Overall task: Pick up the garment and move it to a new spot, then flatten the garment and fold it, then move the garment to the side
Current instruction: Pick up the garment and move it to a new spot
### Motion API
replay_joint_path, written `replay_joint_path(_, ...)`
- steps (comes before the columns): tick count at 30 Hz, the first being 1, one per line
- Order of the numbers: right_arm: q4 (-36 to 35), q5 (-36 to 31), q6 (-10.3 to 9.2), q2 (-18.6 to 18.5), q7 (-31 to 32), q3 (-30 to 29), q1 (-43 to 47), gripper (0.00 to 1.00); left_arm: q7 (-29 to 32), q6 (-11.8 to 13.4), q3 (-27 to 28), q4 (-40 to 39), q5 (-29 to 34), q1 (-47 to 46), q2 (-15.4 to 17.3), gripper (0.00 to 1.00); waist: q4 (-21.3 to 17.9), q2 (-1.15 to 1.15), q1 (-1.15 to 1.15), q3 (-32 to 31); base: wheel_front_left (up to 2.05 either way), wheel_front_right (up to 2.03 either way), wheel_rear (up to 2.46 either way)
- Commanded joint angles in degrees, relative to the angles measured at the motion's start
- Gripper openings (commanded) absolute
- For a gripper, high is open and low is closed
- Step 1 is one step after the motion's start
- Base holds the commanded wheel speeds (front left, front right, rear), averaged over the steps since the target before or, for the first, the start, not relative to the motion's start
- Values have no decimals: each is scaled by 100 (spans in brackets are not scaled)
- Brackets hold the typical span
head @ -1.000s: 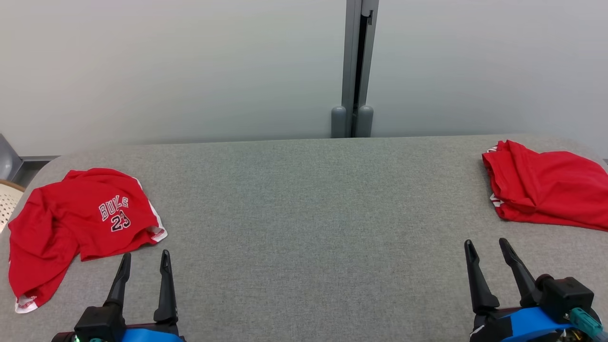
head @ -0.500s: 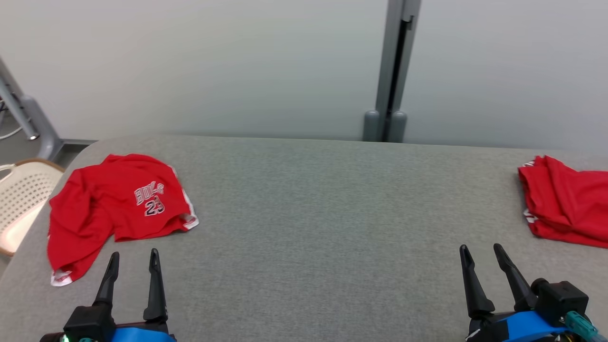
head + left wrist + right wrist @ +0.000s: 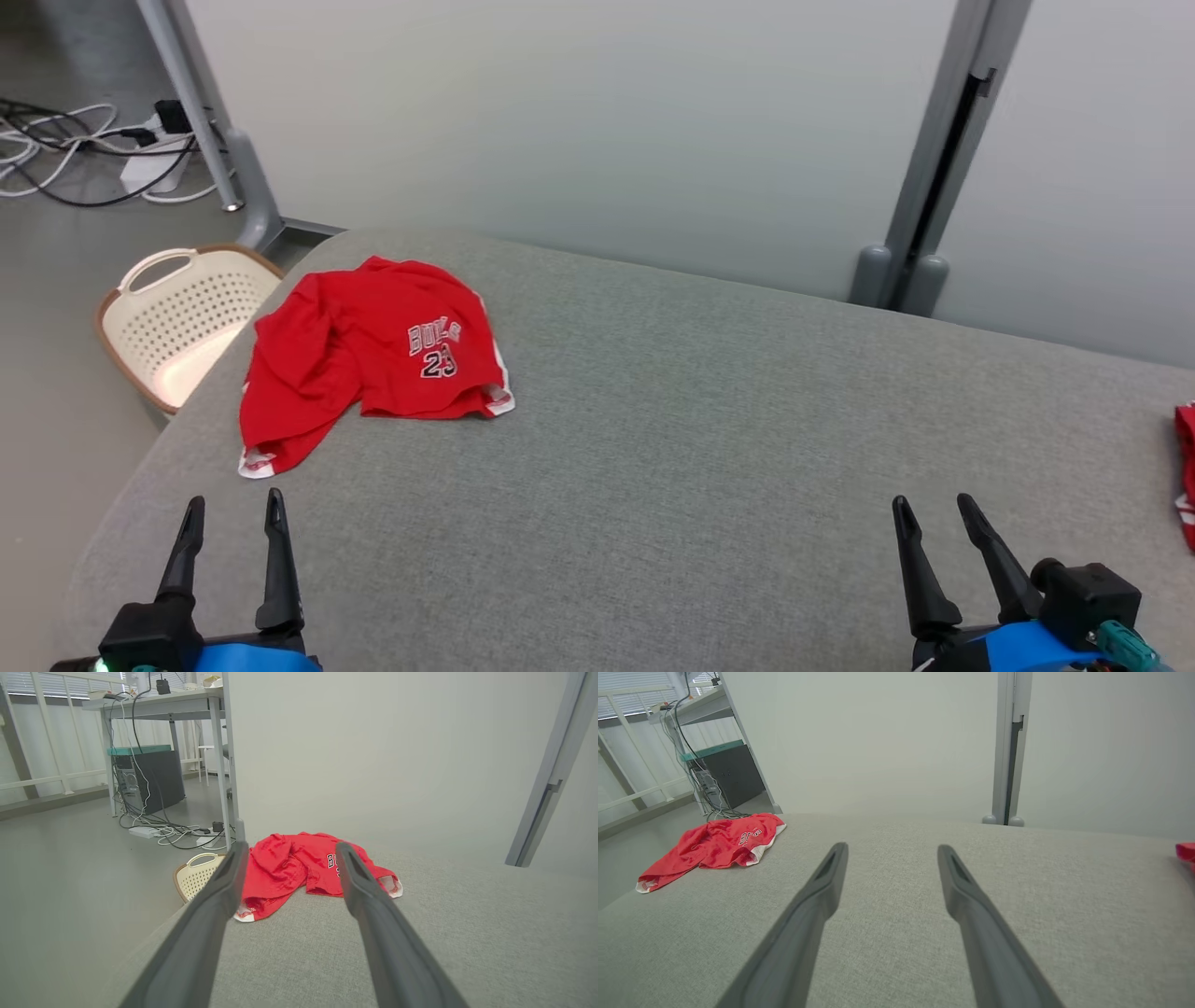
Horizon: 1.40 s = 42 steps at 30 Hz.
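Though near the spread left gripper (image 3: 233, 501), garment (image 3: 373, 355) untouched on table (image 3: 700, 448), basket (image 3: 177, 317) beyond; right gripper (image 3: 932, 504) spread too.

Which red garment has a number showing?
The crumpled red jersey at the table's left end; the red garment at the right edge shows no print.
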Motion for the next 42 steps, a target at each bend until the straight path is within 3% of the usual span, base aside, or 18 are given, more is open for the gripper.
replay_joint_path(1,17,18,0,1,-37,-11,-4,100,-9,13,26,-17,-30,-6,30,100,130,0,-1,86,0,0,0)
replay_joint_path(11,154,54,0,0,-100,73,-121,100,47,98,118,-111,-84,62,199,100,736,0,-1,133,0,0,0)
replay_joint_path(20,241,55,0,0,-124,162,-171,100,72,154,126,-177,-140,140,251,100,810,0,-1,144,0,0,0)
replay_joint_path(29,77,-200,0,-2,-13,38,-341,100,49,114,164,-96,-273,-459,362,100,504,0,-1,434,0,0,0)
replay_joint_path(42,-914,-668,0,-261,364,-156,-999,100,20,61,602,758,-605,-2974,1077,100,-528,0,-1,1836,0,0,0)
